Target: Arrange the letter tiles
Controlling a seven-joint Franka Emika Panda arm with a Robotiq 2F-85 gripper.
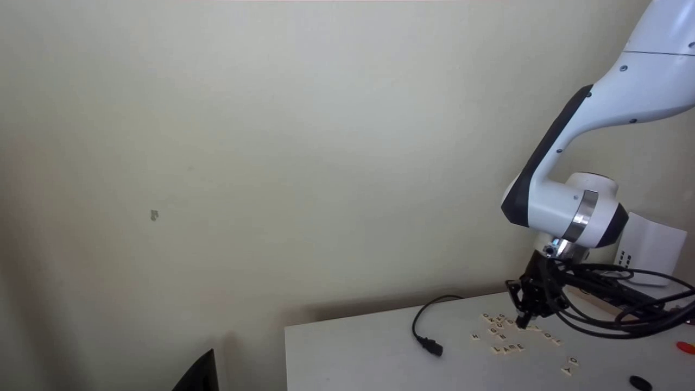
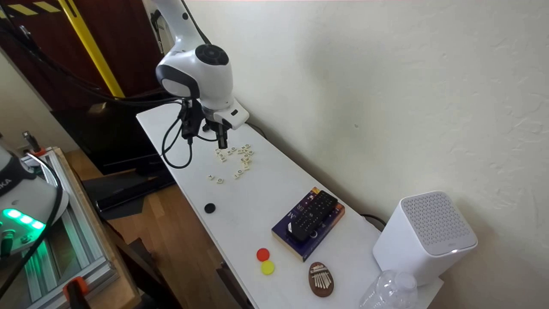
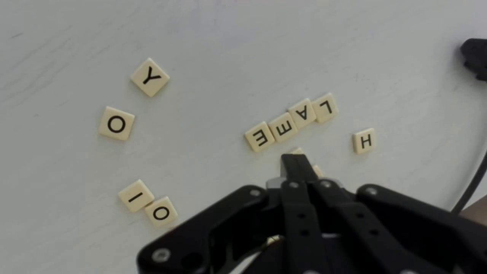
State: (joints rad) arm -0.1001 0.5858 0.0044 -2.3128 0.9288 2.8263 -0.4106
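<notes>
Cream letter tiles with black letters lie on the white table. In the wrist view, an L tile [image 3: 324,108], an A tile [image 3: 302,114] and two E tiles [image 3: 282,127] [image 3: 260,137] form a slanted, touching row. An H tile [image 3: 364,140] lies apart to its right. A Y tile [image 3: 150,77] and an O tile [image 3: 116,123] lie at left, with an I tile [image 3: 136,196] touching another O tile [image 3: 161,211] below. My gripper [image 3: 298,156] is shut with nothing seen between its fingertips, which point down over partly hidden tiles; it shows in both exterior views [image 1: 522,323] [image 2: 222,146].
A black cable plug [image 1: 431,346] lies beside the tiles. Farther along the table [image 2: 253,206] are a black disc [image 2: 209,208], red disc [image 2: 263,254], yellow disc [image 2: 267,268], a book [image 2: 285,231] under a remote [image 2: 313,214], a thumb piano [image 2: 321,280], a white speaker [image 2: 418,244] and a clear bottle [image 2: 390,292].
</notes>
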